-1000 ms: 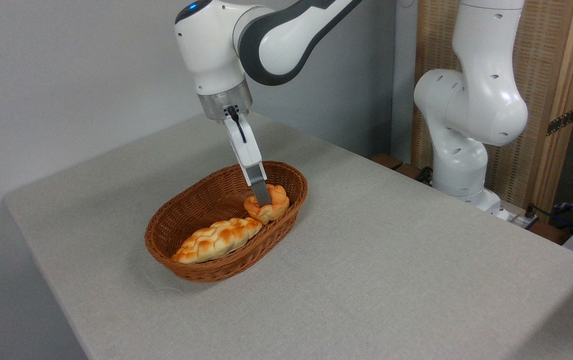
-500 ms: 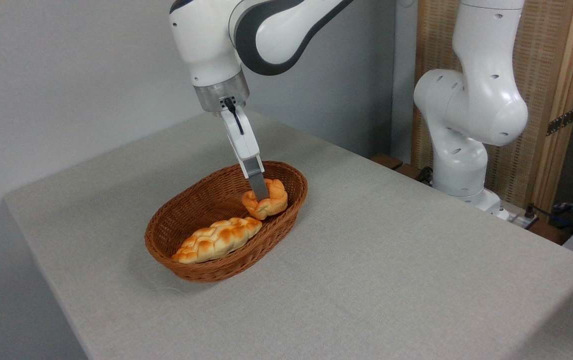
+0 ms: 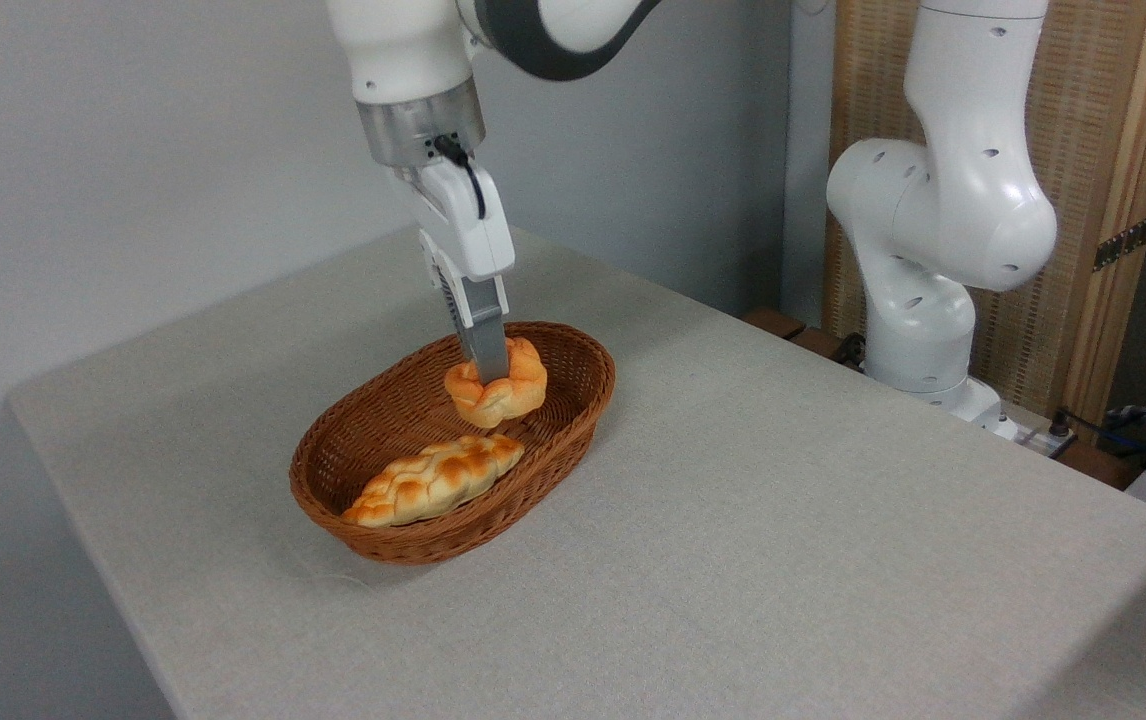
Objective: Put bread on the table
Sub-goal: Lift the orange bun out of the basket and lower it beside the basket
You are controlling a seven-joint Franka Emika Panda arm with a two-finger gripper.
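From the fixed camera, the brown oval wicker basket (image 3: 453, 450) sits on the worktop (image 3: 783, 520), which is covered in plain grey-beige cloth with rounded corners. Inside the basket lies a long pale braided loaf (image 3: 433, 480) with browned patches, stretched along the near side. The bread (image 3: 498, 392), a small round orange-brown knotted bun with a segmented top, hangs above the basket's far end, clear of the loaf. The tool (image 3: 488, 370) is clamped on the bread, its grey fingers (image 3: 485, 345) pointing down into the bun's top.
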